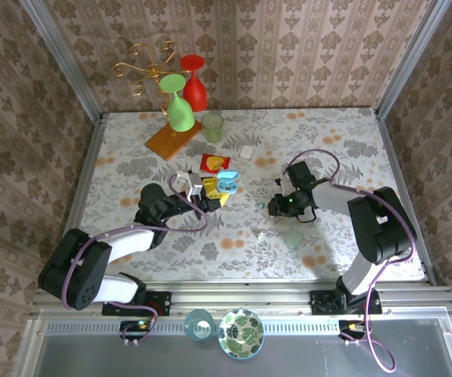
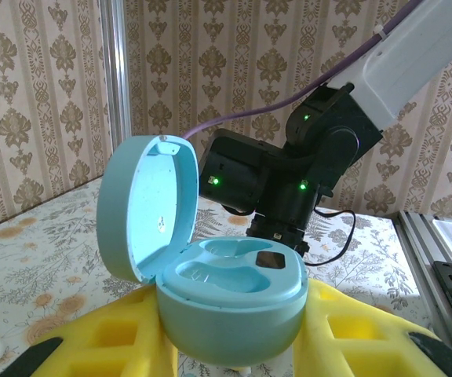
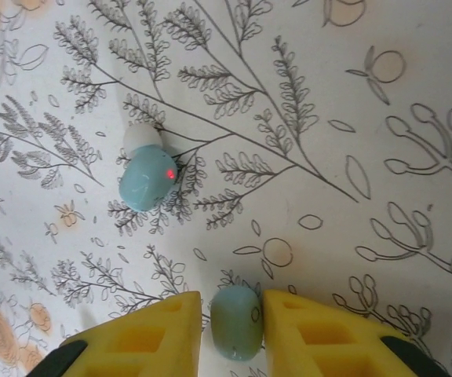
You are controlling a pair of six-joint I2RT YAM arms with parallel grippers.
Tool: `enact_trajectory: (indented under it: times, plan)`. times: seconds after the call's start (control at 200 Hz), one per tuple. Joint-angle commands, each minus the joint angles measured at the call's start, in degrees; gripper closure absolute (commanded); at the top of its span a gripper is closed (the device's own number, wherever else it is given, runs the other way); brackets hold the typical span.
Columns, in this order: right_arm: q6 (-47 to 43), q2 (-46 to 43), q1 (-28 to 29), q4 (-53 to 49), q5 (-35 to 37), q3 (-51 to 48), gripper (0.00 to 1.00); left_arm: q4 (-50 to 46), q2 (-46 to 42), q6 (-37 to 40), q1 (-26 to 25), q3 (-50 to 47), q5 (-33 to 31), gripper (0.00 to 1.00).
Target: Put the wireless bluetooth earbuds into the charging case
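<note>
- Left tool (image 2: 230, 334) clamps 1 charging case (image 2: 226, 294), lid (image 2: 143, 208) raised at 9 o'clock, 2 sockets (image 2: 238, 271) showing.
- Right tool (image 3: 234, 330) stands narrow, flanking 1 earbud (image 3: 235, 334); whether it pinches I cannot tell.
- 2nd earbud (image 3: 147, 182) lies on the surface (image 3: 367, 157) at 11 o'clock, apart.

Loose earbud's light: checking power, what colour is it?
Red, on the loose earbud; right wrist view shows it best.

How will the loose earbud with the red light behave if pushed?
The loose earbud is rounded and smooth on a flat table, so a push will probably roll or skid it. It is small beside the yellow fingers, so likely very light. Its curved shell may slip in a pinch.
</note>
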Motion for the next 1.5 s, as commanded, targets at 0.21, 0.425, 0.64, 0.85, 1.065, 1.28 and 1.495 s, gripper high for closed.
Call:
enact_trajectory:
  times: [0.21,0.425,0.64,0.85,1.065,1.28,1.495]
  plan:
    - [1.94,1.13,-0.64,2.26,-5.49,-1.27,0.76,2.82,0.3,0.57,0.18,1.52,1.17,0.74]
    - [2.81,2.52,-0.67,2.55,-4.04,-1.23,0.81,2.82,0.13,0.48,0.17,1.39,1.17,0.74]
    - [3.15,2.53,-0.7,1.98,-2.49,-0.83,0.83,2.81,0.04,0.48,0.18,1.21,1.05,0.74]
    - [3.68,3.06,-0.7,2.01,-2.07,-0.48,0.78,2.83,0.05,0.48,0.18,1.21,1.1,0.74]
    - [4.03,2.84,-0.75,2.24,-1.84,-0.73,0.89,2.94,-0.07,0.48,0.16,0.95,0.93,0.74]
    - [4.99,-2.96,-0.5,0.41,3.03,-1.27,0.88,2.95,0.03,0.57,0.18,1.1,0.79,0.74]
    - [9.32,-12.58,2.57,-4.56,22.22,-0.91,0.86,3.17,0.44,0.4,0.09,1.5,1.0,0.74]
